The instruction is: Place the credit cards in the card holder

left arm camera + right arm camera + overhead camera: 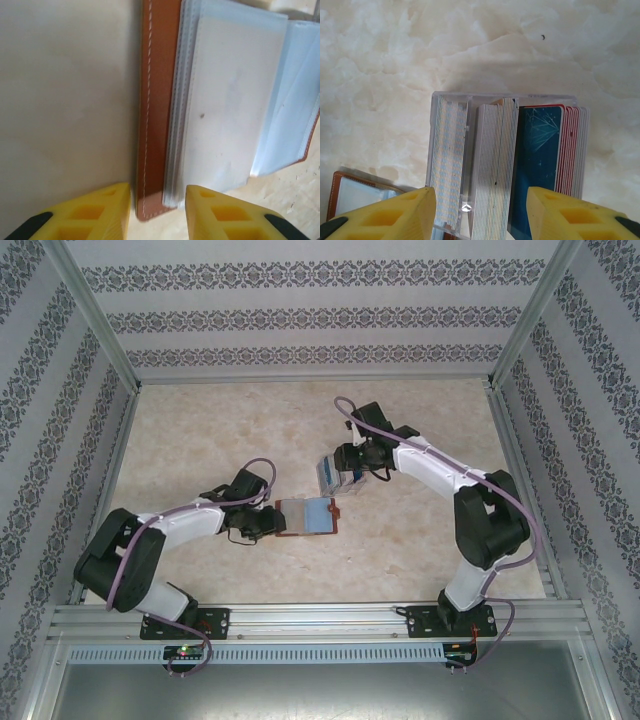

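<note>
Presently: card holder (308, 517), lying open and flat on the desk (220, 430) between the two arms, brown cover (152, 100) underneath, pale clear sleeves (225, 110) face up. Left tool (157, 192): released, its yellow fingers standing either side of the holder's near edge, not yet pinching it as far as the wrist view tells. Cards (492, 160): packed on edge in a clear box (470, 95) just beyond the holder; grey-white ones in the middle, a blue card (540, 150) to their right, red cards (566, 150) at the far right. Right tool (481, 192): released, spread wide above the box, nothing in it. Step in hand, by judgement: drawing one card out of the pack. Handling notes: narrow the spread first, so that the fingers take a single card and not a bundle (the blue one, with its face exposed, looks the easiest to single out); grip near the top edge and lift straight up so the box does not ride along; have the left tool hold the cover down before the card is slid into a sleeve, since the sleeves look limp and apt to buckle.
</note>
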Motion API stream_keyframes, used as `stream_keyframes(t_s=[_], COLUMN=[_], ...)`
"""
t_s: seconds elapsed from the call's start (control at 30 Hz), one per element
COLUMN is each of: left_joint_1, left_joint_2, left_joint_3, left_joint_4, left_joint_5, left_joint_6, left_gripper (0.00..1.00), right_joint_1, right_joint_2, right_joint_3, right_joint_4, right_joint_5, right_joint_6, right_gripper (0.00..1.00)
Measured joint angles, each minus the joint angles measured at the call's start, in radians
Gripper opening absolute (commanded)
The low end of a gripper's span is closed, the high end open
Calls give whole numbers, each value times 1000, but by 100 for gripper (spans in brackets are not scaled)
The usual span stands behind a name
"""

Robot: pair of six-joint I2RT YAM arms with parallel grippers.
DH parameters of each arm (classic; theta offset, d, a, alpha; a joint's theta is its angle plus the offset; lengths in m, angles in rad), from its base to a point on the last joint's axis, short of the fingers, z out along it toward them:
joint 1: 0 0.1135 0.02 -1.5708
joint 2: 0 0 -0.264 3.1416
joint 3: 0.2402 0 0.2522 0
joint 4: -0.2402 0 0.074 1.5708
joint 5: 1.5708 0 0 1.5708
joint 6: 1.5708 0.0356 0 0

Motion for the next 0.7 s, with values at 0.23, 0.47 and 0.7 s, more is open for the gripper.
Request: stream_keyframes(t_s=[0.23, 0.47, 0.7], left_joint_1=[1, 3, 10], left_joint_2=[-98, -98, -86], left_joint_3=[26, 39, 47], left_joint_4=[-99, -143, -158], left_joint_5=[-84, -125, -137], left_joint_6=[5, 28, 45], left_gripper=[37, 38, 39], right_joint_1=[6, 26, 81], right_joint_2=[74, 111, 138], right_joint_3=[61, 109, 164], right_joint_4=[-33, -69, -164], right_joint_5=[9, 36, 115], right_joint_6=[1, 6, 78], right_gripper=[52, 54, 54])
